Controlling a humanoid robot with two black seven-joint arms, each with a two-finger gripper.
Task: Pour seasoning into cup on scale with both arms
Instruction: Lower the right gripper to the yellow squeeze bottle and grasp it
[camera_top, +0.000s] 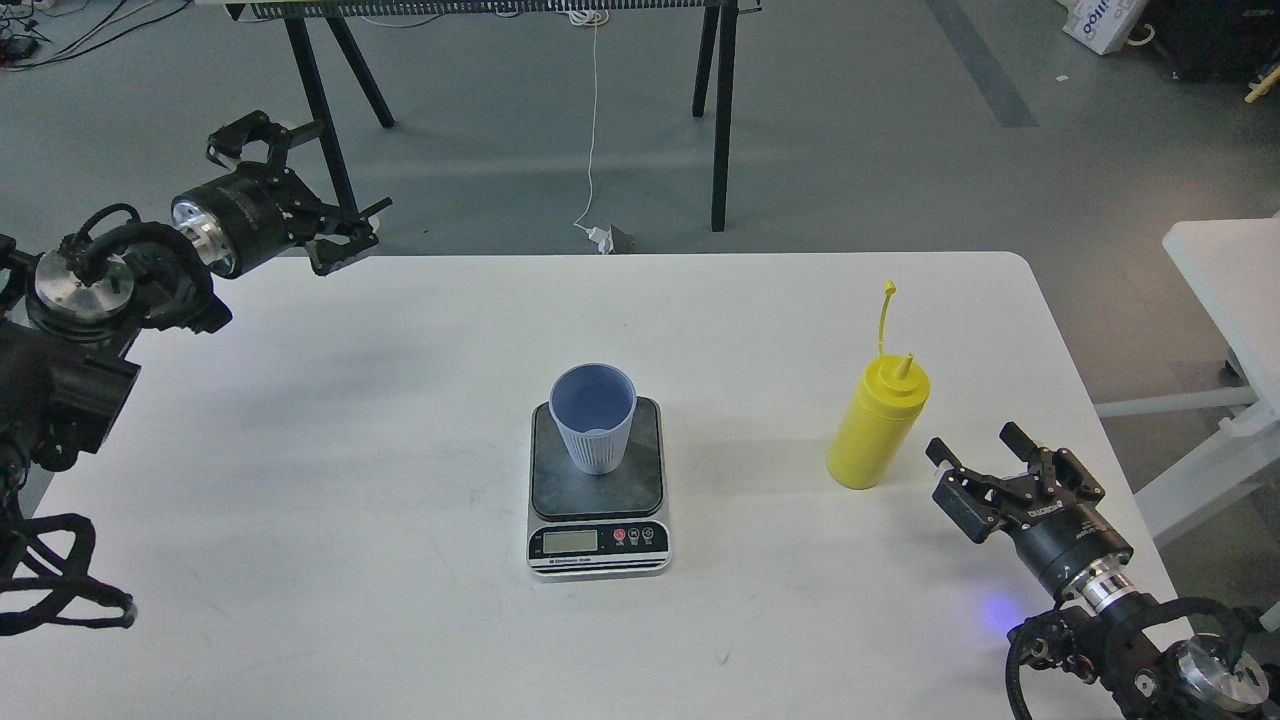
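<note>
The light-blue cup (593, 415) stands upright on the dark platform of the scale (645, 480) at the middle of the white table. The yellow seasoning bottle (878, 430) stands upright to the right of the scale, its cap strap sticking up. My right gripper (975, 447) is open and empty, low over the table just right of and in front of the bottle, not touching it. My left gripper (352, 236) is open and empty over the table's back left edge, far from the cup.
The white table (300, 480) has rounded corners. Black trestle legs (722, 120) and a white cable (592, 150) are on the floor behind it. Another white table (1225, 270) stands at the right edge.
</note>
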